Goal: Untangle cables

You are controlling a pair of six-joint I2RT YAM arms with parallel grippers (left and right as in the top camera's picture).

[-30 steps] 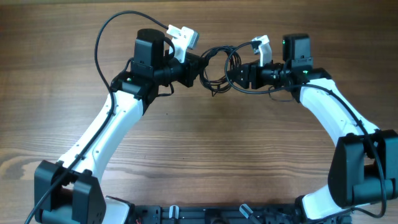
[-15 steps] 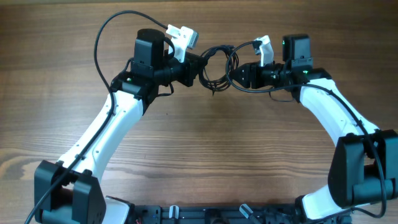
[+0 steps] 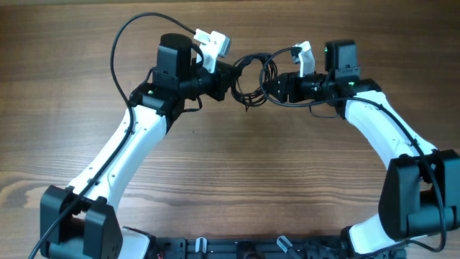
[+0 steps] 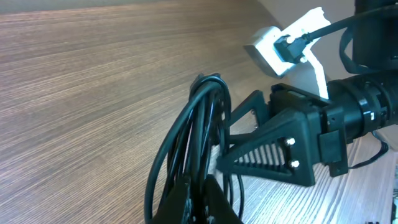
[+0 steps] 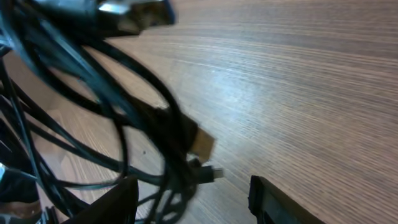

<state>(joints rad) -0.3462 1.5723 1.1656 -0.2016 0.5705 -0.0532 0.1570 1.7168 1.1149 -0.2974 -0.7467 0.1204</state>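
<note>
Overhead. The cables [image 3: 250, 75] hang as a loose black bundle between the two arms, lifted off the bench [image 3: 237, 165] near its far side. The left gripper [image 3: 228, 75] meets the bundle from one side and the right gripper [image 3: 272, 85] from the other, the two close together.

Left wrist. The left gripper [image 4: 199, 202] is pressed together, pinching the cables [image 4: 199, 124] at the bottom of several stacked loops. The right gripper [image 4: 224, 142] stands spread just beside those loops, its fingers either side of the outer strands.

Right wrist. The right gripper [image 5: 193, 205] is wide apart. The cables [image 5: 143, 106] cross in front, blurred, with a small plug [image 5: 200, 144] dangling among them. Whether any strand touches a finger is hard to tell in this blur.

Step in hand, as I judge it: the left hands the cable bundle over to the right, then lets go. Best to close on the whole bundle rather than a single outer loop or the free plug end, then open the left only once the right has hold.

Room: bare wood lies open on all sides, most of it toward the near edge. The arms' own thick leads trail near the wrists and could snag.
</note>
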